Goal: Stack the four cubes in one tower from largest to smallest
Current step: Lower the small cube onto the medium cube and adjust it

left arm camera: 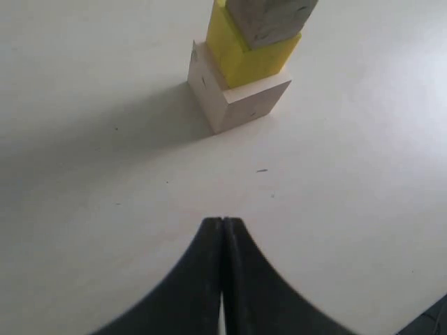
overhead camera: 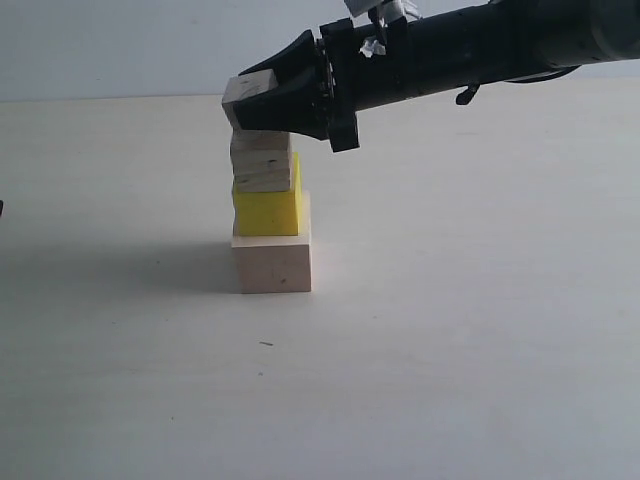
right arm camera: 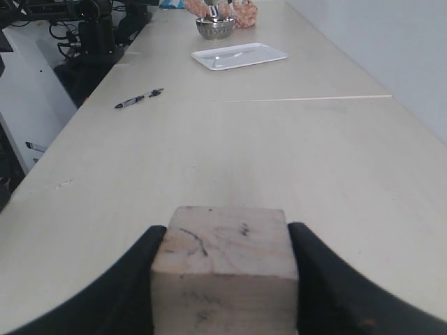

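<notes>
Pale surface (overhead camera: pixel 450 350) bears three stacked cubes (overhead camera: pixel 268 215). Jaws of the right gripper (overhead camera: pixel 258 97) clench the smallest cube (right arm camera: pixel 223 265), seemingly touching the stack. The left gripper (left arm camera: pixel 222 230) has its jaws pressed together.

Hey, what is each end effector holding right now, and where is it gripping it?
The right end effector grips the top wooden cube by two opposite side faces. The left end effector is shut and holds nothing.

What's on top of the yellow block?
A wooden cube sits on the yellow cube. Above it, the jaws of the right gripper hold the smallest cube, tilted. The jaws hide whether it rests fully on the cube below.
</notes>
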You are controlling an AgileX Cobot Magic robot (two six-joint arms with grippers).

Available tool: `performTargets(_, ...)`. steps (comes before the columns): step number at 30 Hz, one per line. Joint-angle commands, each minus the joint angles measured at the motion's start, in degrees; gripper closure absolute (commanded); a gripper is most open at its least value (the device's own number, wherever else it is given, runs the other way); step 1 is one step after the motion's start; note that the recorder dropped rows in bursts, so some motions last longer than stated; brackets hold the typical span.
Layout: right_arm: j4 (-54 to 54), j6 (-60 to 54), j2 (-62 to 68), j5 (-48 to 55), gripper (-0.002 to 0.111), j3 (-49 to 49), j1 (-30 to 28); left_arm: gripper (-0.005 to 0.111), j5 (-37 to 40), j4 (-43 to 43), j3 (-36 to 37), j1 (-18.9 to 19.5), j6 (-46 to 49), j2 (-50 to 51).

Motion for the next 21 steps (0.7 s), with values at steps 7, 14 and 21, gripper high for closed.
performTargets(7,0.41,0.14,-0.09,0.57,0.107,-0.25,-0.02,0.107,-0.90,0.21,0.19,-0.37,0.26,0.13)
performTargets(14,0.41,0.14,-0.09,0.57,0.095,-0.25,-0.02,0.107,-1.37,0.21,0.19,-0.37,0.26,0.13)
performTargets(21,0.13,0.00,-0.09,0.57,0.094,-0.25,-0.02,0.107,-1.48,0.21,0.19,-0.37,0.26,0.13)
